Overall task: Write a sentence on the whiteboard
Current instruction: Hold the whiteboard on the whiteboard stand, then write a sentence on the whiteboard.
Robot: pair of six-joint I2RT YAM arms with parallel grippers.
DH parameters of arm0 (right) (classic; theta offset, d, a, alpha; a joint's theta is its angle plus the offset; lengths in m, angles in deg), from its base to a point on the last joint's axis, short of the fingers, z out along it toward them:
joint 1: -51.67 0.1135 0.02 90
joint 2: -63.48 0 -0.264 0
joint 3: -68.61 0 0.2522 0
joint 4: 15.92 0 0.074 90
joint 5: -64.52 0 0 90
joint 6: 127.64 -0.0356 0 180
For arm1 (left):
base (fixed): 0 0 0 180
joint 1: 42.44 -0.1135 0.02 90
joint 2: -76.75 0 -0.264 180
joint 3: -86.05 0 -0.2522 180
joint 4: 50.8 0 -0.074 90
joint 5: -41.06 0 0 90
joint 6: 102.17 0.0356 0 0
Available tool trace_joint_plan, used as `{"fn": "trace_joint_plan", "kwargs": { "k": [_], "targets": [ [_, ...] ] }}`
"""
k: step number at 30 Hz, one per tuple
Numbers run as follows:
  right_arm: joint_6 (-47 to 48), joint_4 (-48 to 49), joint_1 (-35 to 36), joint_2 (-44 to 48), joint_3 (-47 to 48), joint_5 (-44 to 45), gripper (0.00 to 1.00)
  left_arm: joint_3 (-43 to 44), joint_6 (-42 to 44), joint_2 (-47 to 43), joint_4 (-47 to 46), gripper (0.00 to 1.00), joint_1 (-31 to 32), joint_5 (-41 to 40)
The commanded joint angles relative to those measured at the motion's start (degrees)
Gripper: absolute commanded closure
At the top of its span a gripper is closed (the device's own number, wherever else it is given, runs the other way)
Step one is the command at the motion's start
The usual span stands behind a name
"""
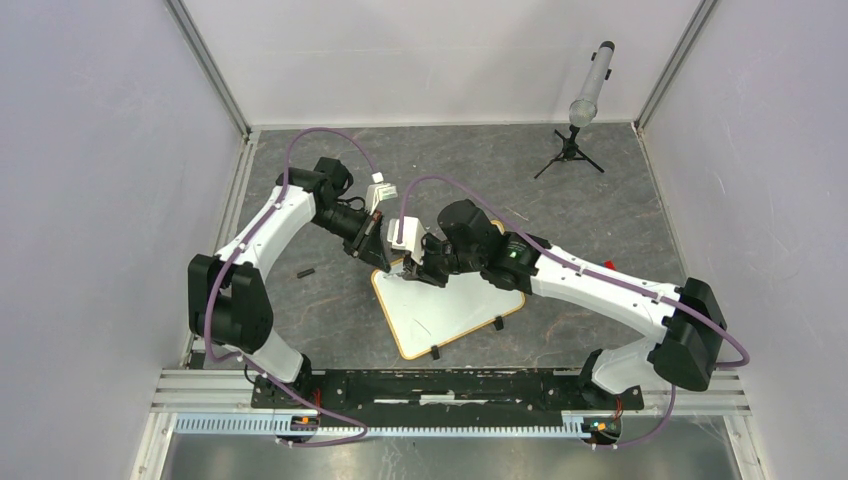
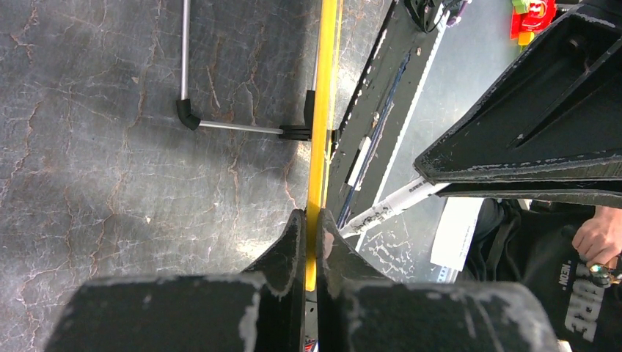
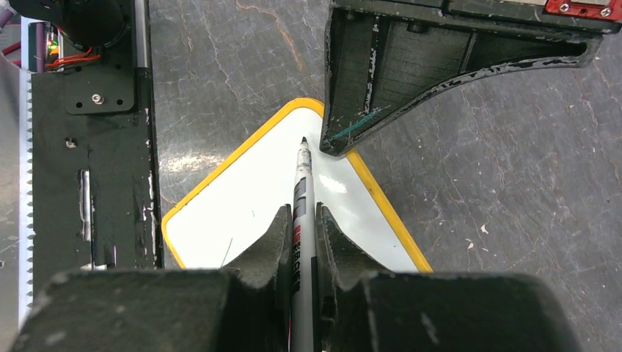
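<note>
The whiteboard (image 1: 450, 312), white with a yellow-orange frame and two black feet on its near edge, lies at an angle mid-table. My left gripper (image 1: 383, 260) is shut on its far left corner; in the left wrist view the frame (image 2: 321, 125) runs edge-on between the closed fingers of that gripper (image 2: 312, 220). My right gripper (image 1: 416, 270) is shut on a grey marker (image 3: 302, 187), uncapped, with its black tip over the board's far corner (image 3: 242, 205). I cannot tell if the tip touches. The board surface is almost blank, with one faint thin stroke.
A small black piece, perhaps the marker cap (image 1: 306, 271), lies on the grey table left of the board. A tripod with a grey cylinder (image 1: 590, 85) stands at the back right. A black rail (image 1: 440, 385) runs along the near edge. Walls close in left and right.
</note>
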Motion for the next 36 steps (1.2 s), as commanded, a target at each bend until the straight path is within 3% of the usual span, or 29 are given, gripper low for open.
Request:
{"fn": "trace_joint_plan", "kwargs": {
  "k": [1,36],
  "targets": [
    [0.14,0.42,0.27,2.25,0.9,1.07,1.0,1.22,1.0,0.05,0.31,0.98,-0.02,-0.21],
    [0.93,-1.42,0.28,1.22,0.59,2.78,1.0,1.15,1.04,-0.13,0.38,0.98,0.12,-0.59]
  ]
}}
